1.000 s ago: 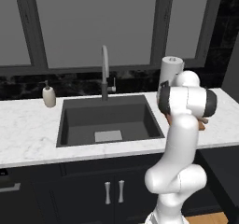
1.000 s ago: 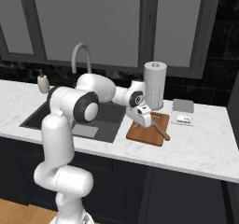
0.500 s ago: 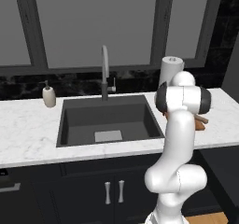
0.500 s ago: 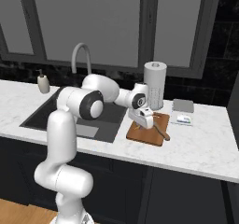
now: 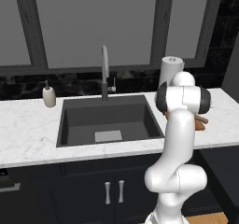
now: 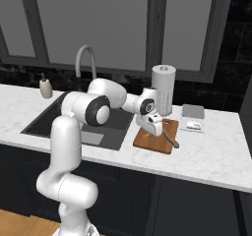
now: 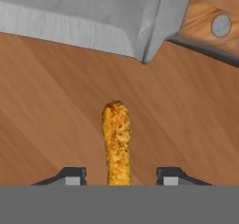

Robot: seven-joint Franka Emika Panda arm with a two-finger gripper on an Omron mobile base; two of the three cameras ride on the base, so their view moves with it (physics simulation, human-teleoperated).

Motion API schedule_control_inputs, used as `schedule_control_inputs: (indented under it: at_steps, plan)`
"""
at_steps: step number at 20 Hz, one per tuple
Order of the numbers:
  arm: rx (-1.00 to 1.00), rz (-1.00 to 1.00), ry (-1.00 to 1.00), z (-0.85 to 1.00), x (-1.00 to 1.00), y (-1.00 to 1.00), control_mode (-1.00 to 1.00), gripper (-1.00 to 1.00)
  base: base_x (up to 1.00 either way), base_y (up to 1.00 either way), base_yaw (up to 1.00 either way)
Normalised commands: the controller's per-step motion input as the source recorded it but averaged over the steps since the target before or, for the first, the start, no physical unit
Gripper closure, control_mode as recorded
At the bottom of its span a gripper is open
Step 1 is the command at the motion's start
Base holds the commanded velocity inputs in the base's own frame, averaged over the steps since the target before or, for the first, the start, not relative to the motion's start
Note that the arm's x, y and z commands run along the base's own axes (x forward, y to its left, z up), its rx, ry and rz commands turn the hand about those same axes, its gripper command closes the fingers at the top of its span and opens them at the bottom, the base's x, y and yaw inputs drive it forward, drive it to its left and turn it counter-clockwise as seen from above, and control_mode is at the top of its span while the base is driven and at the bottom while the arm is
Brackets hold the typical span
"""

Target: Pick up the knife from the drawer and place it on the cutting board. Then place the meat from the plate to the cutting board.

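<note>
The reddish-brown cutting board (image 6: 158,145) lies on the counter right of the sink; its wood (image 7: 46,101) is close up in the hand view. The knife (image 7: 93,22) lies flat on it, steel blade to the left, wooden handle to the right, and shows as a dark sliver (image 6: 171,139) in the right base view. The meat (image 7: 116,139), an orange-brown strip, rests on the board between the fingertips. My gripper (image 7: 120,174) is open, with a gap on each side of the meat, and hangs low over the board (image 6: 150,129). The plate and the drawer are out of view.
A white paper towel roll (image 6: 163,90) stands just behind the board. A grey flat box (image 6: 193,112) and a small blue-and-white item (image 6: 191,126) lie to its right. The dark sink (image 6: 59,119) with its faucet (image 6: 83,58) and a soap bottle (image 6: 46,86) lie left.
The jaws have parted and let go of the meat, which now lies on the board. The hand has stayed low over the board, and the arm has barely shifted.
</note>
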Motion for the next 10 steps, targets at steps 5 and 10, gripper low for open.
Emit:
schedule_control_inputs:
  at_steps: [5,10]
  plan:
    - [0.0,0.02,0.0,0.34,-0.05,0.0,-1.0,-1.0,0.0,0.0,0.0]
    - [0.0,0.06,-0.03,0.79,-0.49,0.15,-1.0,-1.0,0.0,0.0,0.0]
